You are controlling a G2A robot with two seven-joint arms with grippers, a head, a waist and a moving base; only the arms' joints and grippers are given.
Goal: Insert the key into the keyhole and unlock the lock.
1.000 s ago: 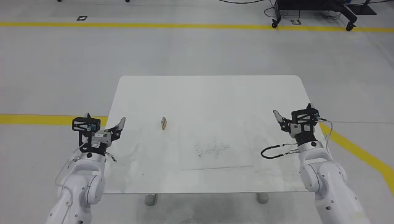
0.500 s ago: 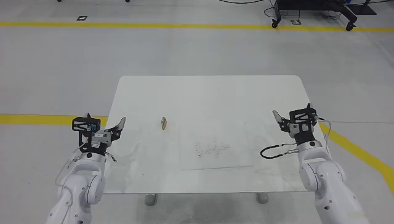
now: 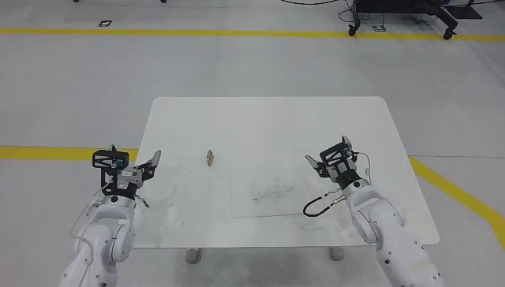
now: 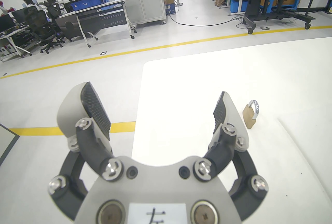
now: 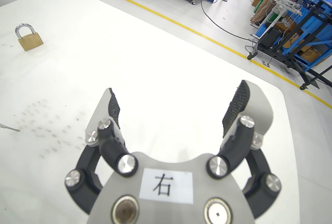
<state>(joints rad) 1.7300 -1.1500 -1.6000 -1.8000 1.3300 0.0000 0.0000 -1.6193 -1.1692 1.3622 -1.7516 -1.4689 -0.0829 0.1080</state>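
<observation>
**Both grippers open, padlock between them**

The left gripper (image 4: pixel 155 100) hangs at the edge of the white rectangular table (image 3: pixel 316 121), its fingers spread wide and empty. The small brass padlock with a silver steel shackle (image 4: pixel 251 114) stands near it, ahead and to its right. The right gripper (image 5: pixel 177 95) hovers over the table, jaws likewise apart and empty, with the padlock well apart from it, ahead and to its left.

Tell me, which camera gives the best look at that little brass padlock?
The right wrist view. There the padlock stands upright, its brass face and silver shackle plain to see. The left wrist view shows it from an angle, mostly its narrow side. In the top view it is only a tiny speck.
</observation>
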